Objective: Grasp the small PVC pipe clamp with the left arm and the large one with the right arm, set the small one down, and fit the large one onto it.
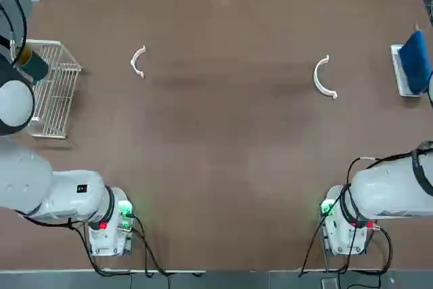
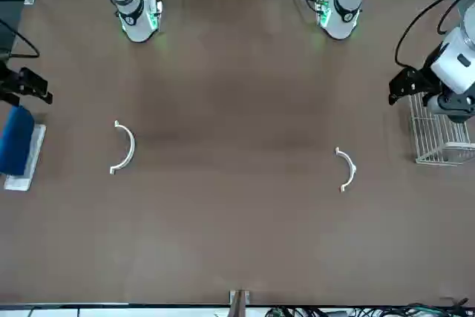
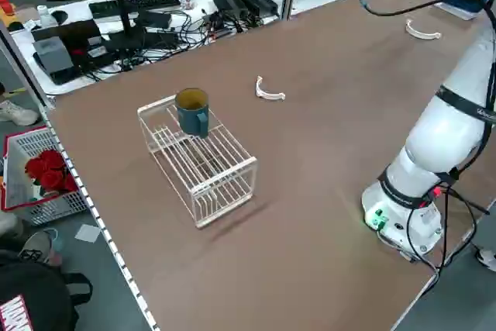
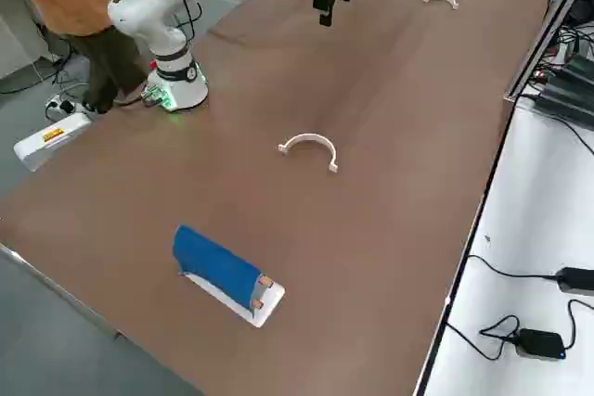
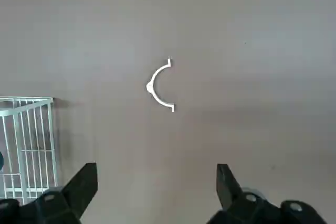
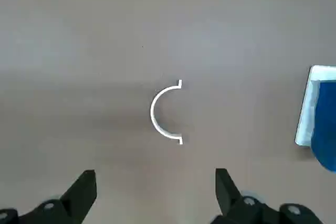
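Nothing's done yet, AFAICT: small clamp (image 5: 151, 86) lies on the bench (image 1: 223, 167) just to the right of the wire rack (image 3: 225, 177), large clamp (image 6: 153, 113) well off past it, same side. My L claw (image 5: 157, 177) hangs up by the rack, my R claw (image 6: 156, 179) far right of it, both apart w/ nothing in them. Left to do: both grasps, set-down, then fit.

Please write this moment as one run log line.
left gripper: open, over table | right gripper: open, over table | small clamp: on table, ungrasped | large clamp: on table, ungrasped
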`<state>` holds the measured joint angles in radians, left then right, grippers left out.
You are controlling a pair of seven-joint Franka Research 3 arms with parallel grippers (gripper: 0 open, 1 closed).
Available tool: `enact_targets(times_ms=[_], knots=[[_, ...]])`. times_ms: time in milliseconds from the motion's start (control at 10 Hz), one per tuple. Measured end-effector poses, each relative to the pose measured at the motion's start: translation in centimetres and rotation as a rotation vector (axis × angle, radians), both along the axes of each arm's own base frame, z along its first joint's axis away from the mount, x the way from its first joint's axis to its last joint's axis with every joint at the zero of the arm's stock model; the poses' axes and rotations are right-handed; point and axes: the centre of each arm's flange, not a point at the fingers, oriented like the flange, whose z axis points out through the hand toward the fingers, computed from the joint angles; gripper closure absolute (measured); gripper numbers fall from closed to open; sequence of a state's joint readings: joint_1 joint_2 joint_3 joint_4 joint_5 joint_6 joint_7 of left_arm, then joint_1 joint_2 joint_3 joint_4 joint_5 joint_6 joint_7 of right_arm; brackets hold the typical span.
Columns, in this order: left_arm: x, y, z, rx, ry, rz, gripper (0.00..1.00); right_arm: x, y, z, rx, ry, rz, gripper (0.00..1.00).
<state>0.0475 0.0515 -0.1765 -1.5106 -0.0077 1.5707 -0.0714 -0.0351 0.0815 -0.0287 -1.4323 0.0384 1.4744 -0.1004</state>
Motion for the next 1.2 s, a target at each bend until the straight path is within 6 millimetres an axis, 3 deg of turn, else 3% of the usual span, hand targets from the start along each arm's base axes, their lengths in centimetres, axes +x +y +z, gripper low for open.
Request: enact_targets(times_ms=[300, 600, 900, 1200], knots=[[0.3, 0.4, -0.6, -0.001, 0.013, 0.007, 0.00, 0.0, 0.0, -0.3, 0.000, 0.006, -0.001, 0.00], [3.8, 0.5, -5.3, -0.020, 0.011, 0.017, 0.00, 0.4, 0.0, -2.6, 0.001, 0.023, -0.004, 0.00], [7.4, 1.0, -13.9, -0.026, 0.012, 0.035, 0.02, 1.2, -0.1, -8.2, 0.002, 0.037, -0.010, 0.00], [6.6, 0.5, -25.8, 0.010, -0.045, 0.031, 0.07, 1.2, 0.4, -16.9, -0.002, 0.021, -0.010, 0.00]])
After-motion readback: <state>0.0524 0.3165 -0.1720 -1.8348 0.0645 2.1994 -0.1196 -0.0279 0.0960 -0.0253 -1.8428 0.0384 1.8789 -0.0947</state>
